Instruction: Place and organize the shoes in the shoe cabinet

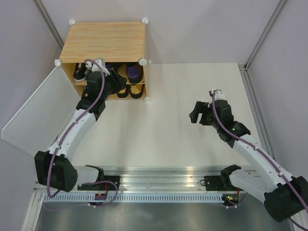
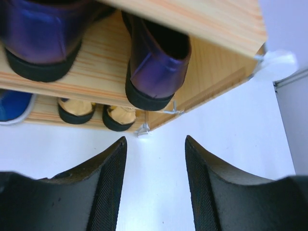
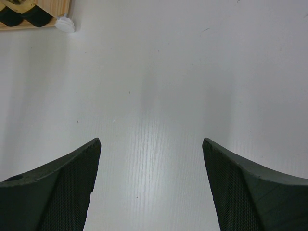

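our left end effector (image 2: pixel 155 144), open and empty, faces the purple heel (image 2: pixel 159 72): likely stiff, slick; we'd pinch its back.

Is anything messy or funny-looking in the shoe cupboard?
Mostly tidy. One purple heel on the upper shelf has its back end poking out over the shelf's front edge, so it looks not pushed fully in. The cabinet door hangs wide open too. Nothing looks spilled or broken.
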`<state>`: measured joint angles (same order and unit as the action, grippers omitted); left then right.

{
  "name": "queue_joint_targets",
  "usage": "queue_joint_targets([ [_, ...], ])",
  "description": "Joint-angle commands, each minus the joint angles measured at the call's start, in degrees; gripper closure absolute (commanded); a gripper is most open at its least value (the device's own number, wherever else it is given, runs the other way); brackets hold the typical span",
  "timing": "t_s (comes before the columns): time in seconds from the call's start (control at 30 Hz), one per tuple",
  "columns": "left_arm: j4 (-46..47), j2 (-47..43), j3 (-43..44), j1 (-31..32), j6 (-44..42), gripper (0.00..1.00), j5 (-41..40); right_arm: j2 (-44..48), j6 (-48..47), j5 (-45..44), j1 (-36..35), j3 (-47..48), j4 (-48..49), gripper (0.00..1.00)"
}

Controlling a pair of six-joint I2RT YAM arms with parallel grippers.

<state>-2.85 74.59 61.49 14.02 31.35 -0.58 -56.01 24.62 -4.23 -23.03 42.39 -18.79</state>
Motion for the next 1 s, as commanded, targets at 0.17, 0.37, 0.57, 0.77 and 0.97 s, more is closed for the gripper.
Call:
queue_joint_targets([
  [0.17, -31.4, -8.7, 19.1, 0.0, -18.2, 0.43, -24.3, 4.1, 0.7, 4.1, 0.1, -0.9, 3.3, 0.11],
  [0.37, -35.5, -10.3, 24.2, -5.4, -27.5, 0.38, -35.9, 5.5, 1.1, 6.8, 0.1, -1.3, 3.5, 0.11],
  [0.57, -38.6, -8.7, 26.9, -17.8, -25.9, 0.33, -37.0, 5.6, 1.4, 8.4, 0.0, -1.7, 3.8, 0.11],
  [0.77, -41.1, -3.4, 31.7, -30.9, -18.1, 0.51, -29.0, 5.2, 1.5, 8.7, -0.1, -1.7, 3.8, 0.11],
  [0.97, -40.1, -2.8, 33.7, -38.9, -10.7, 0.92, -23.0, 2.1, 1.7, 10.3, -1.0, -1.6, 3.8, 0.11],
])
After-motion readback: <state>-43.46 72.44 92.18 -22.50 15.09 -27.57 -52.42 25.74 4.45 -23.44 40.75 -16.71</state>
